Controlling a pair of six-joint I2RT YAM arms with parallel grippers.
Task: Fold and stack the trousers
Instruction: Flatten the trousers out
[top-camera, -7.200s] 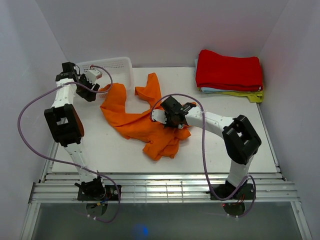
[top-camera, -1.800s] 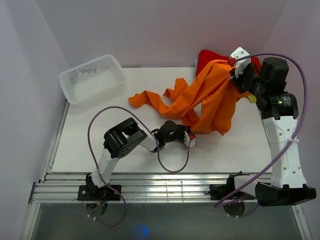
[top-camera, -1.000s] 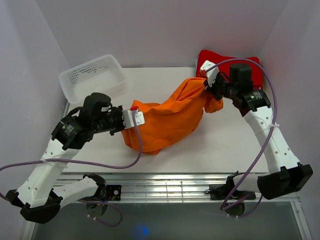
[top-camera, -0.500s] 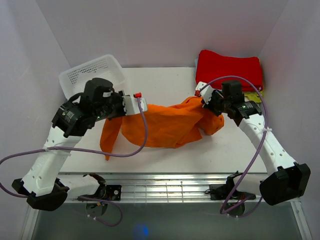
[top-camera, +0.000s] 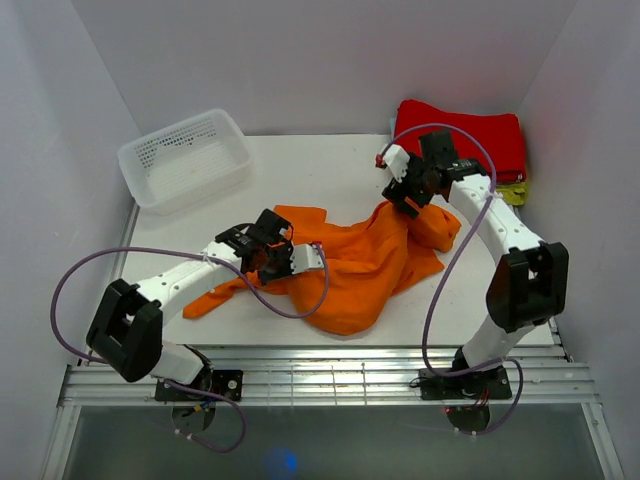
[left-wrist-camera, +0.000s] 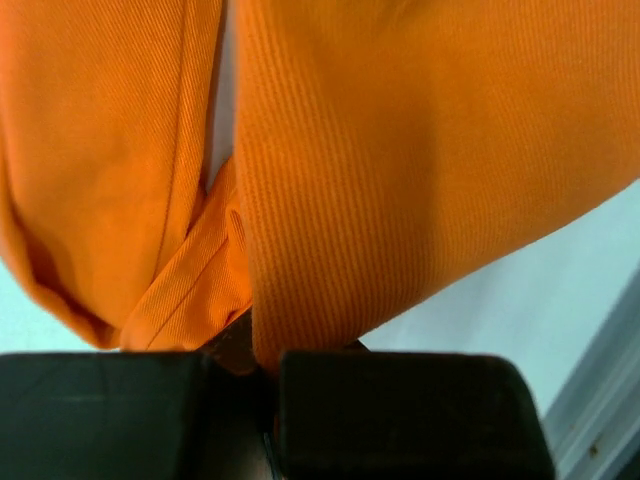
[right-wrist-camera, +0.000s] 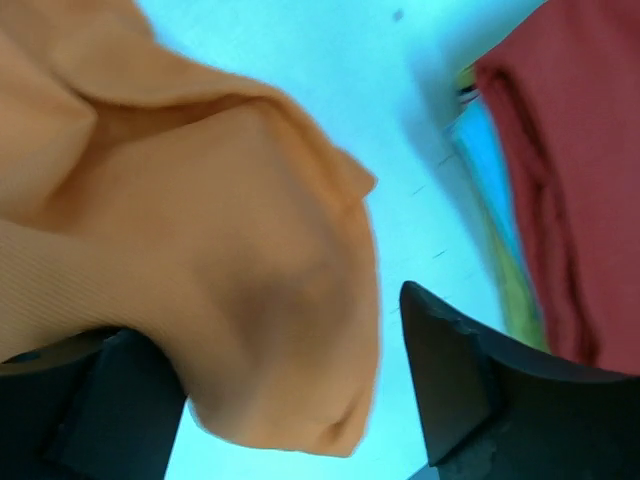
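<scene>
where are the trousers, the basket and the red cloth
trousers (top-camera: 365, 270), top external view, middle of the bunched cloth
basket (top-camera: 200, 188), top external view, near wall
red cloth (top-camera: 465, 135), top external view, top of the folded stack

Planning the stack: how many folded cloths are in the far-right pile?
2 show: a red folded cloth on top, a yellow cloth peeking out beneath. More may be hidden between.
</scene>
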